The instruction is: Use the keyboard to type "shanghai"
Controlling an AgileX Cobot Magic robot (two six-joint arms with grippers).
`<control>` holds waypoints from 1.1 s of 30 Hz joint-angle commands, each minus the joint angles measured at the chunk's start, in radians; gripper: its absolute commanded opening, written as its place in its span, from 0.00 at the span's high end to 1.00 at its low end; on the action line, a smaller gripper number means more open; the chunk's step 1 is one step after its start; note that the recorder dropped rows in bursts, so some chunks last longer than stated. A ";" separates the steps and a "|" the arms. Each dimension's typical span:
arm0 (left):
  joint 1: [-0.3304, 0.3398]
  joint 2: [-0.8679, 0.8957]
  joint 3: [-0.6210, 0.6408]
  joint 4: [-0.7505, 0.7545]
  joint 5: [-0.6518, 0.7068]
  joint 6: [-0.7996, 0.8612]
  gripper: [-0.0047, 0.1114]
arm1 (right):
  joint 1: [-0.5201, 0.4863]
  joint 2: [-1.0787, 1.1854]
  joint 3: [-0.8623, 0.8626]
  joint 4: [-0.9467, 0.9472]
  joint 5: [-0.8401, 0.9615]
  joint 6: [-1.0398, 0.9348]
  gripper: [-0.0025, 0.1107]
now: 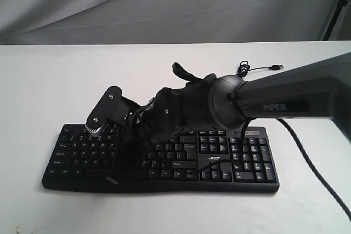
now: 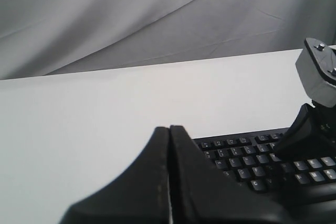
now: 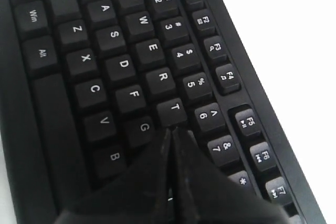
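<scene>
The black keyboard [image 1: 241,164] with white legends and an "acer" logo lies across the white table's front half. My right arm [image 1: 285,100] reaches across it from the right. The right gripper [image 3: 171,129] is shut and empty, its tips just above the keys [image 3: 121,72] at the edge of T, beside G; the key under them is hidden. My left gripper [image 2: 169,128] is also shut and empty. It hovers over bare table off the keyboard's [image 2: 247,163] left end. It does not show in the exterior view.
The keyboard's thin USB cable [image 1: 258,69] lies loose behind it, its plug on the table. A thick black arm cable [image 1: 315,165] trails across the table at the right. A grey cloth backdrop [image 1: 164,4] hangs behind the table's far edge.
</scene>
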 commanded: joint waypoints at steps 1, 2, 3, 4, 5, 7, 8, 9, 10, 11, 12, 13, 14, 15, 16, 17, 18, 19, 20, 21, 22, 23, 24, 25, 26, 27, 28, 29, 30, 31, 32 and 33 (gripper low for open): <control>-0.004 -0.003 0.004 0.001 -0.005 -0.003 0.96 | -0.003 0.010 0.006 0.003 0.002 -0.009 0.98; -0.004 -0.003 0.004 0.001 -0.005 -0.003 0.96 | -0.003 0.016 0.006 0.003 0.000 -0.011 0.98; -0.004 -0.003 0.004 0.001 -0.005 -0.003 0.96 | -0.003 0.018 0.006 0.003 -0.002 -0.013 0.98; -0.004 -0.003 0.004 0.001 -0.005 -0.003 0.96 | -0.003 0.021 0.006 0.003 -0.004 -0.013 0.98; -0.004 -0.003 0.004 0.001 -0.005 -0.003 0.96 | -0.003 0.021 0.006 0.003 -0.004 -0.013 0.98; -0.004 -0.003 0.004 0.001 -0.005 -0.003 0.96 | -0.003 0.021 0.006 0.003 -0.004 -0.013 0.98; -0.004 -0.003 0.004 0.001 -0.005 -0.003 0.96 | -0.003 0.021 0.006 0.003 -0.004 -0.013 0.98; -0.004 -0.003 0.004 0.001 -0.005 -0.003 0.96 | -0.003 0.021 0.006 0.003 -0.004 -0.017 0.98; -0.004 -0.003 0.004 0.001 -0.005 -0.003 0.96 | -0.003 0.021 0.006 0.003 -0.004 -0.017 0.98; -0.004 -0.003 0.004 0.001 -0.005 -0.003 0.96 | -0.003 0.021 0.006 0.003 -0.004 -0.017 0.98; -0.004 -0.003 0.004 0.001 -0.005 -0.003 0.96 | -0.003 0.021 0.006 0.003 -0.004 -0.017 0.98; -0.004 -0.003 0.004 0.001 -0.005 -0.003 0.96 | -0.003 0.021 0.006 0.003 -0.004 -0.017 0.98; -0.004 -0.003 0.004 0.001 -0.005 -0.003 0.96 | -0.003 0.021 0.006 0.003 -0.004 -0.017 0.98; -0.004 -0.003 0.004 0.001 -0.005 -0.003 0.96 | -0.003 0.021 0.006 0.003 -0.004 -0.017 0.98; -0.004 -0.003 0.004 0.001 -0.005 -0.003 0.96 | -0.003 0.021 0.006 0.003 -0.004 -0.017 0.98; -0.004 -0.003 0.004 0.001 -0.005 -0.003 0.96 | -0.003 0.021 0.006 0.003 -0.004 -0.017 0.98; -0.004 -0.003 0.004 0.001 -0.005 -0.003 0.96 | -0.003 0.021 0.006 0.003 -0.002 -0.017 0.98; -0.004 -0.003 0.004 0.001 -0.005 -0.003 0.96 | -0.003 0.021 0.006 0.003 -0.002 -0.017 0.98; -0.004 -0.003 0.004 0.001 -0.005 -0.003 0.96 | -0.003 0.021 0.006 0.003 0.000 -0.017 0.98; -0.004 -0.003 0.004 0.001 -0.005 -0.003 0.96 | -0.003 0.021 0.006 0.003 0.002 -0.017 0.98; -0.004 -0.003 0.004 0.001 -0.005 -0.003 0.96 | -0.001 0.021 0.006 0.003 0.004 -0.017 0.98; -0.004 -0.003 0.004 0.001 -0.005 -0.003 0.96 | -0.001 0.021 0.006 0.003 0.006 -0.021 0.98; -0.004 -0.003 0.004 0.001 -0.005 -0.003 0.96 | -0.001 0.021 0.006 0.003 0.008 -0.021 0.98; -0.004 -0.003 0.004 0.001 -0.005 -0.003 0.96 | -0.001 0.021 0.006 0.003 0.010 -0.021 0.98; -0.004 -0.003 0.004 0.001 -0.005 -0.003 0.96 | -0.001 0.021 0.009 0.003 0.010 -0.021 0.98; -0.004 -0.003 0.004 0.001 -0.005 -0.003 0.96 | -0.001 0.021 0.016 0.003 0.002 -0.025 0.98; -0.004 -0.003 0.004 0.001 -0.005 -0.003 0.96 | -0.001 0.021 0.021 0.003 -0.002 -0.033 0.98; -0.004 -0.003 0.004 0.001 -0.005 -0.003 0.96 | -0.001 0.021 0.028 0.003 -0.011 -0.035 0.98; -0.004 -0.003 0.004 0.001 -0.005 -0.003 0.96 | -0.001 0.021 0.033 0.003 -0.021 -0.037 0.98; -0.004 -0.003 0.004 0.001 -0.005 -0.003 0.96 | -0.001 0.021 0.037 0.003 -0.029 -0.037 0.98; -0.004 -0.003 0.004 0.001 -0.005 -0.003 0.96 | -0.001 0.021 0.037 0.003 -0.029 -0.037 0.98; -0.004 -0.003 0.004 0.001 -0.005 -0.003 0.96 | -0.001 0.021 0.037 0.003 -0.029 -0.037 0.98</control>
